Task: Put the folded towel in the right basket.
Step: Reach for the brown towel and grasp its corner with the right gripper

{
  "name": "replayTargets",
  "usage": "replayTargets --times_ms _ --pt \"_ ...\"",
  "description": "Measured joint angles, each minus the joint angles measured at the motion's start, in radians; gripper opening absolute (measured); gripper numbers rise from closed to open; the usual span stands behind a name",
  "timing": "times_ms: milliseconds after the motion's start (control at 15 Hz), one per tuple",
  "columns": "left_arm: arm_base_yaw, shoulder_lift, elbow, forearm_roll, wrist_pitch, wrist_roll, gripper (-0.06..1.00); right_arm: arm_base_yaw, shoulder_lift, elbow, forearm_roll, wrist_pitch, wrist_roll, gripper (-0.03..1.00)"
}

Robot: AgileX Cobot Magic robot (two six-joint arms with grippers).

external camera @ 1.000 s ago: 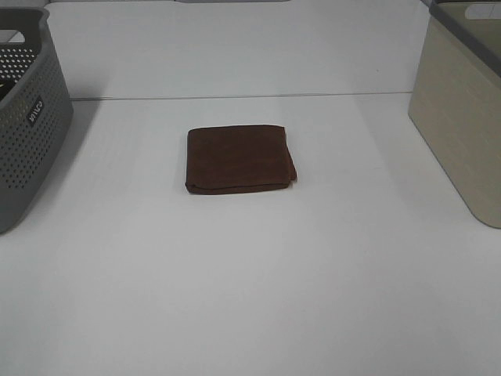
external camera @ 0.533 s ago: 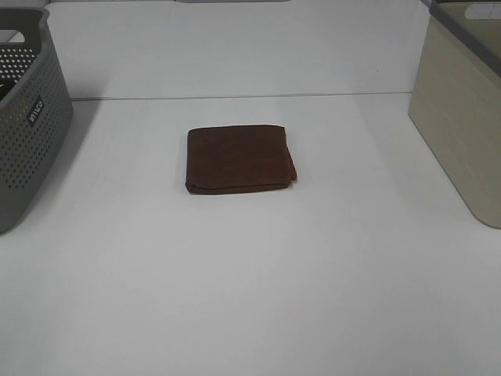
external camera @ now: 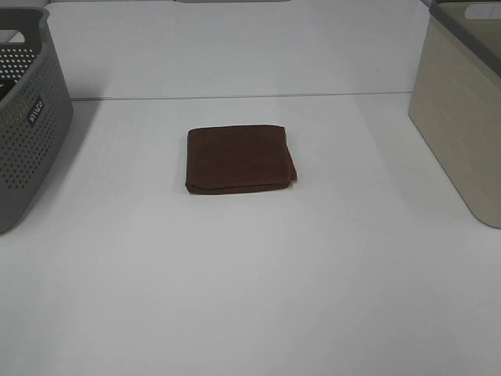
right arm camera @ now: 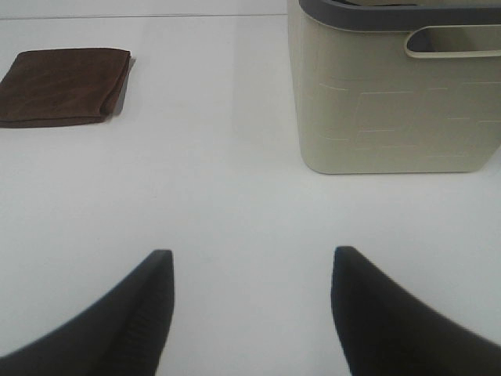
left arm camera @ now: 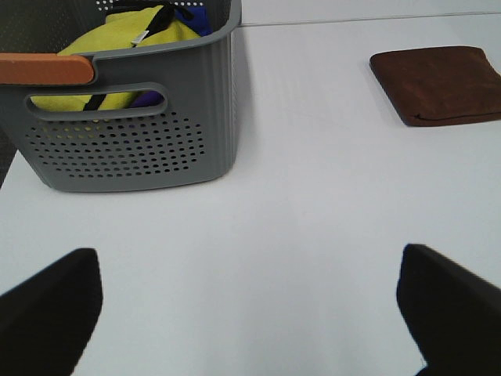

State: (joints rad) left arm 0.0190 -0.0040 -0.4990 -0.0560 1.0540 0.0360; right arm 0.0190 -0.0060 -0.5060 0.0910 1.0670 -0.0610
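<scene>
Zero change over the last second: the folded towel (external camera: pixel 239 159) has not moved and the task has not begun.
It lies flat in the middle of the worktop (external camera: pixel 250 298), between the grey left basket (external camera: pixel 27 125) and the beige right basket (external camera: pixel 462 125) and well apart from both, exactly as in the prior frames. The right pincer (right arm camera: pixel 252 254) is wide open and empty over bare worktop near the right basket. The left pincer (left arm camera: pixel 249 266) is likewise wide open and holds nothing. Assessment: neither arm has started its approach, so reach and grasp remain outstanding.

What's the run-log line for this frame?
towel: folded, on table, untouched | left pincer: open | right pincer: open | right basket: awaiting towel
</scene>
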Motion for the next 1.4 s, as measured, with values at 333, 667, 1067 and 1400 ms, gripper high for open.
replayTargets --times_ms 333,667,1067,1400 --pt "0.0 0.0 0.0 0.0 0.0 0.0 0.97 0.0 0.0 0.0 0.0 0.0 0.0 0.57" --pt "0.0 0.0 0.0 0.0 0.0 0.0 0.97 0.0 0.0 0.0 0.0 0.0 0.0 0.57" --pt "0.0 0.0 0.0 0.0 0.0 0.0 0.97 0.0 0.0 0.0 0.0 0.0 0.0 0.57" --pt "0.0 0.0 0.0 0.0 0.0 0.0 0.97 0.0 0.0 0.0 0.0 0.0 0.0 0.57"
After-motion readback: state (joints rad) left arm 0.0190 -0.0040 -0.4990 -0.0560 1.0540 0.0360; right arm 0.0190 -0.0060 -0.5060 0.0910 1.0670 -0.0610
